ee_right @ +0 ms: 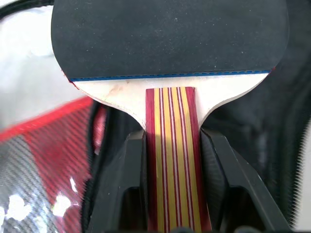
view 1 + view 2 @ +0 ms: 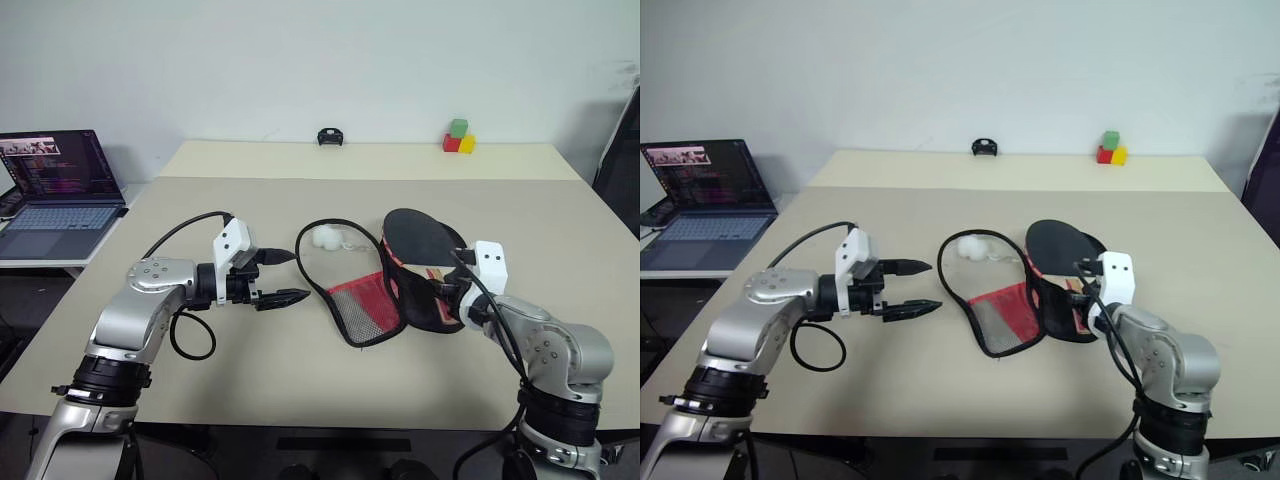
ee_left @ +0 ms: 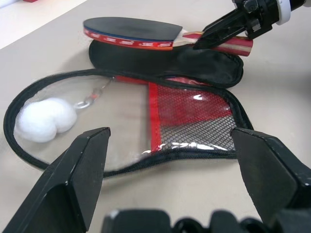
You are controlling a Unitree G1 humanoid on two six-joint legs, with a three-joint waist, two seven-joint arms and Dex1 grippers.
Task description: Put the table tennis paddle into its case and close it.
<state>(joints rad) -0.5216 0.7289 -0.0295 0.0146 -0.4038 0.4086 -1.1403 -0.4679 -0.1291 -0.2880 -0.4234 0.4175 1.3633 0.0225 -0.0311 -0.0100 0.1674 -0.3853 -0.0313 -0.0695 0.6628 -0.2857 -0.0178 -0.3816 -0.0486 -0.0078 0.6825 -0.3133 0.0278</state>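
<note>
One paddle [image 1: 170, 43] is clamped by its handle in the right pincer [image 1: 171, 160], blade over the black half of the one unzipped case [image 3: 194, 121] on the surface [image 2: 300, 390]. The left pincer [image 2: 277, 277] gapes wide, empty, beside the case.

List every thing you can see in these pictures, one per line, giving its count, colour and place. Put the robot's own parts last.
Case: one, black with red mesh part, lying open mid-table.
Pom-pom: one, white, inside the case's open flap.
Table tennis paddle: one, black blade, striped wooden handle, over the case's right half.
Small black object: one, at the table's far edge.
Blocks: three, green on red and yellow, far right of the table.
Laptop: one, screen lit, on a side surface left of the table.
Table: one, beige.
Left gripper: open, left of the case.
Right gripper: shut on the paddle's handle.
</note>
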